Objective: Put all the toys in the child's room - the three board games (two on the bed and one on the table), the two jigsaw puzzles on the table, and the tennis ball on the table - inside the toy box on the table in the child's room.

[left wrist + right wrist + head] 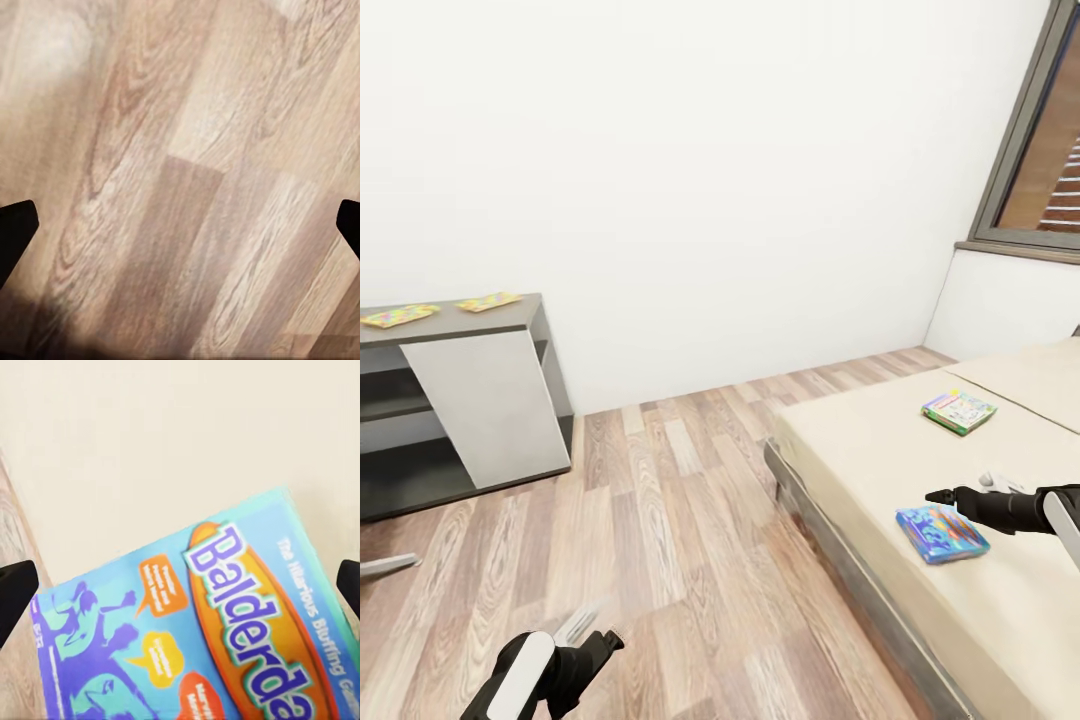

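- The right end effector (945, 497) hovers over the bed (880, 450), just above the far edge of the blue board game (941, 533); in the head view the box lies just nearer the robot than the fingertips and below them.
- In the right wrist view the two dark fingertips (16, 596) sit wide apart at the picture's edges with the blue board game (187, 630) between and beyond them, so this end effector is spread and holds nothing; the cream mattress shows past the box.
- The box lies flat near the bed's floor-side edge. Its long axis runs at a slant to the line between the fingertips (judging by the printed title crossing the wrist view diagonally), so I judge a wrist turn may be called for before closing.
- The right arm is clearly the nearer one. The left end effector (592, 640) hangs low over the wooden floor (680, 520), well apart from the bed; its fingertips (15, 232) are likewise spread, with nothing but planks between.
- Count on the bed: two board games, the blue one and a green-edged board game (959, 410) farther back, well apart from each other.
- Count on the dark desk (450, 325) at the left wall: two jigsaw puzzles, one (399, 316) beside the other (489, 300), lying flat.
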You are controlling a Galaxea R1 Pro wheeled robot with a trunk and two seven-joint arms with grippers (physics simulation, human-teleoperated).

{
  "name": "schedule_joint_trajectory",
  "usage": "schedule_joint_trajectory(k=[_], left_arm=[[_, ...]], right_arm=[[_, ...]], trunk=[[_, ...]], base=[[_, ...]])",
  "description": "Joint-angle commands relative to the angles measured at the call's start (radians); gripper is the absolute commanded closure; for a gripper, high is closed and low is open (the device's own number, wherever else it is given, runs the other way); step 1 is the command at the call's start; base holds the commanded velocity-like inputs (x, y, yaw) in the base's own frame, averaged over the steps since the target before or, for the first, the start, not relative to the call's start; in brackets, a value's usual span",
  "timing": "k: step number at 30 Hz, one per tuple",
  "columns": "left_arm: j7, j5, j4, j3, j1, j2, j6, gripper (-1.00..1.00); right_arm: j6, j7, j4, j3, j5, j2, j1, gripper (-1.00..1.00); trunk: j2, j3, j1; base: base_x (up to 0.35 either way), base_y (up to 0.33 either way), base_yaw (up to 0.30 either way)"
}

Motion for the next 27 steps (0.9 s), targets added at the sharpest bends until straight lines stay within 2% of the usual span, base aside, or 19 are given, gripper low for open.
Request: schedule_joint_trajectory(k=[1, 27], left_arm=[[0.009, 0.010, -0.001, 0.001, 0.000, 0.000, 0.002, -1.00], [0.009, 0.010, -0.001, 0.000, 0.000, 0.000, 0.002, -1.00]], right_arm=[[0.006, 0.004, -0.001, -0.003, 0.002, 0.000, -0.001, -1.00], [0.006, 0.004, -0.001, -0.003, 0.002, 0.000, -0.001, -1.00]], trunk=[[0.000, -0.001, -0.001], [0.000, -0.001, -0.001]], base=[[-0.192, 0.122, 0.001], [-0.034, 0.034, 0.000]])
